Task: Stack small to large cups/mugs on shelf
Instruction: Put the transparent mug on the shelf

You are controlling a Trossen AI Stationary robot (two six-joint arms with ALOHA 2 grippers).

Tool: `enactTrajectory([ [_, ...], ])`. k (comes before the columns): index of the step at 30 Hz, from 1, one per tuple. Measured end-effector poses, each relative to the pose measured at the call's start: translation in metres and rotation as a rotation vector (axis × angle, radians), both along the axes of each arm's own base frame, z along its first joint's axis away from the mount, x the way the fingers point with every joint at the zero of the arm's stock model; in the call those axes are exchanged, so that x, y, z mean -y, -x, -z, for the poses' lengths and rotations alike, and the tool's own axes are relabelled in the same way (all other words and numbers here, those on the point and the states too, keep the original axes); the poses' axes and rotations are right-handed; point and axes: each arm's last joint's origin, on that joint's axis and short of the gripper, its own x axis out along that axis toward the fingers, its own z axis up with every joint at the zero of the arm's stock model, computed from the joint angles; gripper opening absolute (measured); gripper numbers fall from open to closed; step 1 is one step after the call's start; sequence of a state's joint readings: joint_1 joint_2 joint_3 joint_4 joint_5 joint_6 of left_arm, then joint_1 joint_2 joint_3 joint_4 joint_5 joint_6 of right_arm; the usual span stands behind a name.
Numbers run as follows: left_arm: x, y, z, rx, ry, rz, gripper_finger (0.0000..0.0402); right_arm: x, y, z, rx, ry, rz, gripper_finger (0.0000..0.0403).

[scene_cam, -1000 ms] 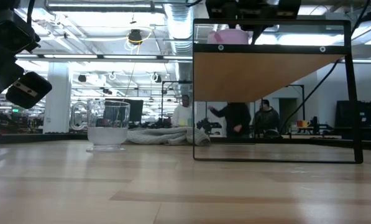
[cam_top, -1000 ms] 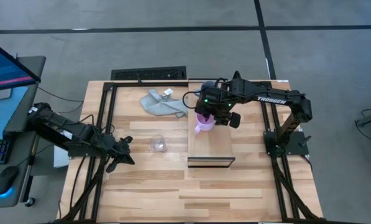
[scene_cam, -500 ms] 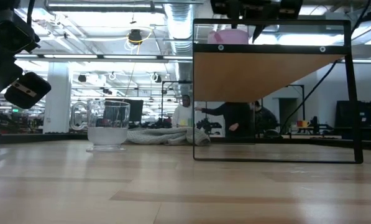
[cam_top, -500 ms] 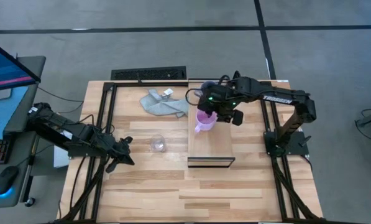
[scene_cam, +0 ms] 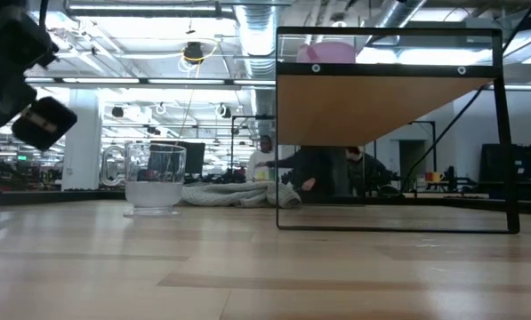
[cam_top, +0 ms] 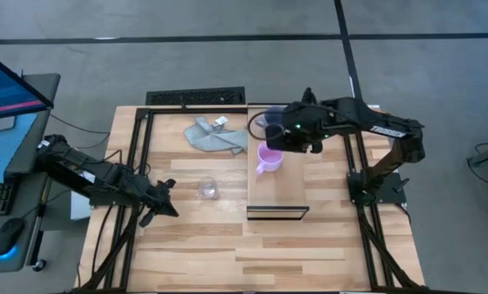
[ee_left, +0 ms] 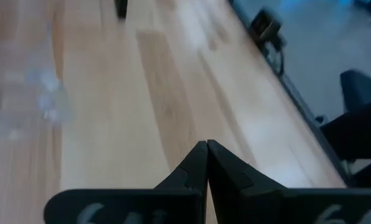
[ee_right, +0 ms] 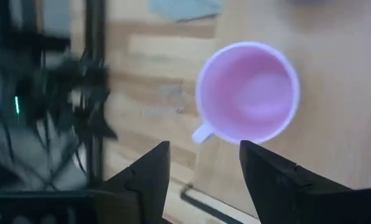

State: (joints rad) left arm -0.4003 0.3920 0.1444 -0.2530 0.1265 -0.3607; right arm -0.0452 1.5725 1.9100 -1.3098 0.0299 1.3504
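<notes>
A: Where's the pink-purple handled mug (cam_top: 269, 158)?

B: Upright on the long light-wood shelf with the dark frame (cam_top: 279, 194), centre of the high view, near its left edge, handle toward the table. The right gripper (ee_right: 204, 163) hangs above it, jaws parted, holding nothing.

A: The rest?

B: The blue-grey mug (cam_top: 272, 122) sits at the shelf's far end. The small clear glass cup (cam_top: 208, 189) is on the table, left of the shelf, open boards around it. The left gripper (ee_left: 207, 147) waits nearby, fingers together, empty.
</notes>
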Motion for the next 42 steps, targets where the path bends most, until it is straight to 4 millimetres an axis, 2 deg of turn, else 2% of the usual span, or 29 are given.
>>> enactTrajectory([
  [6, 0.002, -0.007, -0.017, 0.188, 0.062, -0.037, 0.0000, -0.016, -0.005, -0.014, 0.106, 0.185, -0.295, 0.0208],
  [10, 0.000, -0.011, -0.030, 0.323, 0.080, -0.146, 0.0000, -0.021, -0.008, -0.017, 0.139, 0.326, -0.482, 0.0204],
  [16, -0.004, -0.014, -0.044, 0.467, 0.108, -0.309, 0.0000, -0.022, -0.001, -0.013, 0.046, 0.559, -0.822, 0.0191],
  [23, -0.007, -0.014, -0.056, 0.574, 0.154, -0.401, 0.0000, -0.019, 0.017, -0.020, -0.023, 0.734, -0.953, 0.0176],
  [28, -0.008, -0.014, -0.058, 0.597, 0.165, -0.441, 0.0000, -0.014, 0.051, -0.040, 0.024, 0.824, -0.987, 0.0143],
  [35, -0.009, -0.014, -0.058, 0.588, 0.195, -0.492, 0.0000, -0.003, 0.110, -0.064, 0.099, 0.892, -0.890, 0.0049],
  [38, -0.010, -0.014, -0.058, 0.595, 0.172, -0.505, 0.0000, -0.004, 0.126, -0.061, 0.105, 0.898, -0.886, 0.0012],
  [42, -0.010, -0.014, -0.058, 0.605, 0.135, -0.505, 0.0000, -0.004, 0.140, -0.046, 0.067, 0.870, -0.857, 0.0016],
])
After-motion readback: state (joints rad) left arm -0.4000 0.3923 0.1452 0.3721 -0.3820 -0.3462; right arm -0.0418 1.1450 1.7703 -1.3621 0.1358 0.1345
